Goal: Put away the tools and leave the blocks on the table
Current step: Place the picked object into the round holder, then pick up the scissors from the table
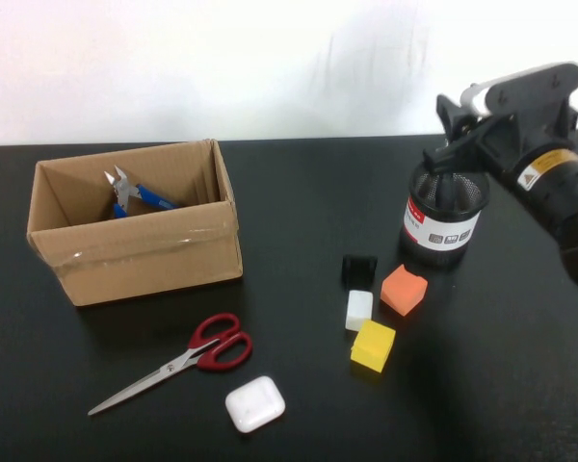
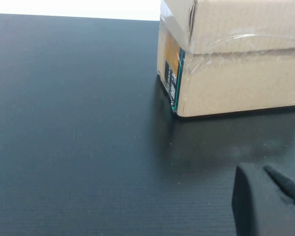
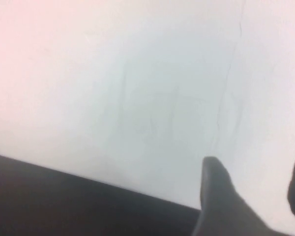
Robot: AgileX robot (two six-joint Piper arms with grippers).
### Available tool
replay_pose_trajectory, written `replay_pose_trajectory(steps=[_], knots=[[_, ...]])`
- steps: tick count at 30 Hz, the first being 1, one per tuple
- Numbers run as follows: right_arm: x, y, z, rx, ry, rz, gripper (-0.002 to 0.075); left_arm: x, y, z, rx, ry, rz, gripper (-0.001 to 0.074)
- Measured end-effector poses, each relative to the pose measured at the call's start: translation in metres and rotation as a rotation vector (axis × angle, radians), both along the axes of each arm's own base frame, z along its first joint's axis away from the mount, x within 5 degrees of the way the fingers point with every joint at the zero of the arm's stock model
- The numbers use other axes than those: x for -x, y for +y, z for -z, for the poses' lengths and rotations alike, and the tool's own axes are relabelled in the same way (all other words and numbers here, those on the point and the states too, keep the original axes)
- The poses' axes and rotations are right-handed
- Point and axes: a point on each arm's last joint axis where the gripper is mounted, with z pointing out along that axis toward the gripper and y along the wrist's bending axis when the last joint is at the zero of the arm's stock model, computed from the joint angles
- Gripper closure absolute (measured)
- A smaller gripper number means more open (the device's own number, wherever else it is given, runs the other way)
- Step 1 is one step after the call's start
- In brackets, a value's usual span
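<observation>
**Logging bench stock, right gripper over the mesh cup**

I count the side cutters [image 1: 128, 193] inside the cardboard box [image 1: 140, 252], upper left of the high view. The red-handled scissors [image 1: 186, 360] lie on the bench [image 1: 299, 231] below the box, a white case [image 1: 254, 403] just beside their handles. Centre right: orange block [image 1: 404, 289], white block [image 1: 359, 309], yellow block [image 1: 373, 345], clustered with a small black cube [image 1: 358, 269]. The right gripper [image 1: 450, 154] hangs at the rim of a black mesh cup [image 1: 445, 217], fingers [image 3: 221, 196] parted and grasping nothing. The left gripper [image 2: 270, 204], clenched, sits low near the box corner.
</observation>
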Motion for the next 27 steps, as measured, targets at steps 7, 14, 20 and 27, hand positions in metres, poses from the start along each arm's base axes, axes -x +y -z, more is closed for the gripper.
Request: replay_pose_trajectory(steps=[7, 14, 20, 27], knots=[[0.034, -0.011, -0.062, 0.038, 0.026, -0.008, 0.0683, 0.0, 0.0, 0.0, 0.0, 0.0, 0.0, 0.0739], [0.091, -0.032, -0.126, 0.054, 0.005, 0.002, 0.073, 0.0, 0.0, 0.0, 0.0, 0.0, 0.0, 0.0739], [0.145, -0.052, -0.158, 0.07, 0.04, 0.02, 0.0732, 0.0, 0.0, 0.0, 0.0, 0.0, 0.0, 0.0739], [0.181, -0.066, -0.166, 0.09, 0.106, 0.033, 0.0733, 0.0, 0.0, 0.0, 0.0, 0.0, 0.0, 0.0739]])
